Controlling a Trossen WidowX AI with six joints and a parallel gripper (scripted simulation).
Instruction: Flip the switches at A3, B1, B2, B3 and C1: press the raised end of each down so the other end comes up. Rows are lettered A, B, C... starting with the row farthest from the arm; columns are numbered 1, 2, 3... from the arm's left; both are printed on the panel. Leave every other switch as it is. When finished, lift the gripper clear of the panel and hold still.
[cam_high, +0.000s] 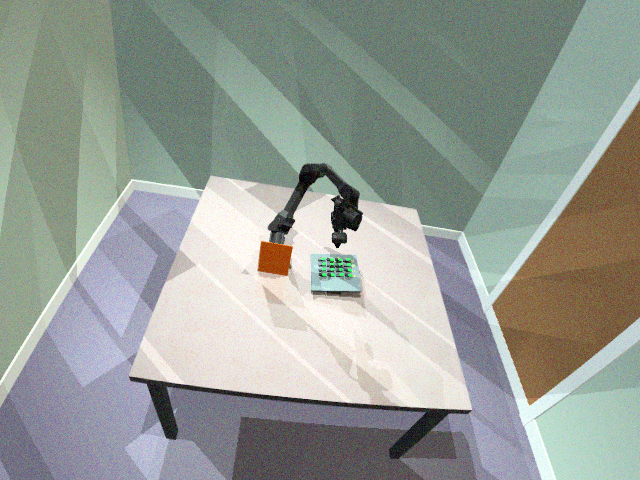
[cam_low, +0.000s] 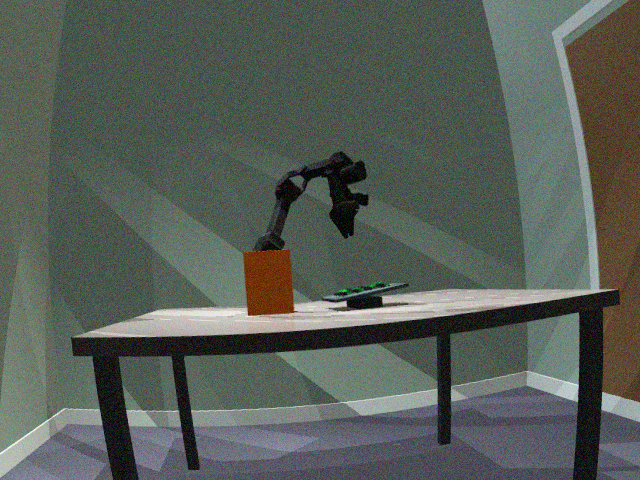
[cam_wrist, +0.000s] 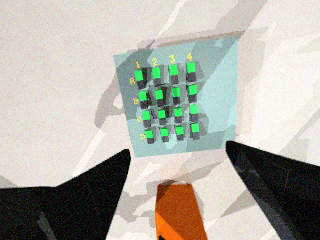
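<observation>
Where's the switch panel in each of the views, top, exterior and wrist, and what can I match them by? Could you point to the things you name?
Top: just below centre, the switch panel (cam_high: 336, 285) (cam_low: 395, 287) (cam_wrist: 220, 100).
Exterior: right of centre, tilted on a dark support (cam_low: 364, 301).
Wrist: upper middle, its lettered face showing.
Shared landmark: the orange block (cam_high: 275, 258) (cam_low: 268, 282) (cam_wrist: 177, 207), near the panel in all three.

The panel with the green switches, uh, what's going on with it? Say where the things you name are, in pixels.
A single black robot arm has its gripper (cam_high: 337, 244) (cam_low: 348, 236) (cam_wrist: 176, 150) above the tilted panel (cam_high: 334, 285) (cam_low: 336, 298) (cam_wrist: 220, 115), fingers spread, holding nothing and touching none of the switches. The panel carries four lettered rows and four numbered columns. The job is to flip five of them, A3, B1, B2, B3 and C1; I can't tell for sure which ends are raised.
</observation>
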